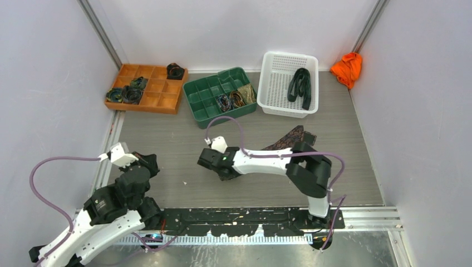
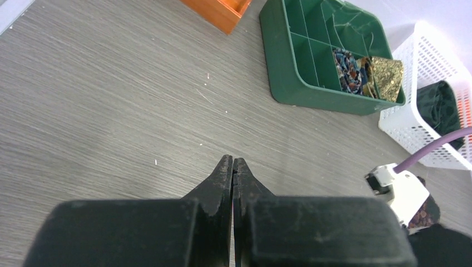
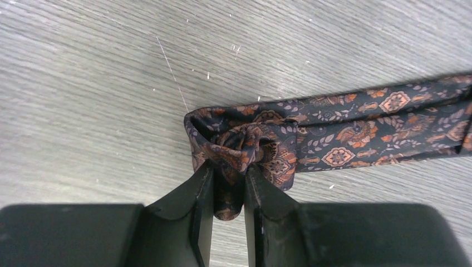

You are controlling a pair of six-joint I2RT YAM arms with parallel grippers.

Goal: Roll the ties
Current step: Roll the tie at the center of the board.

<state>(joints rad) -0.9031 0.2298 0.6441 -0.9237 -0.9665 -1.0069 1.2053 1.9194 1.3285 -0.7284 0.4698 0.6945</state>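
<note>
Grey counter, middle: one paisley tie lies stretched out, its end bunched into a first coil. That end is nipped between the barely parted fingers of the right pincer. Rolling has hardly started, I judge; next comes even winding. Left pincer is closed and empty. Basket: one loose tie. Green tray: three coils. Orange tray: apparently four.

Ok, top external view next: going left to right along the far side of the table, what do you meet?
orange tray → green tray → white basket → orange cloth
</note>
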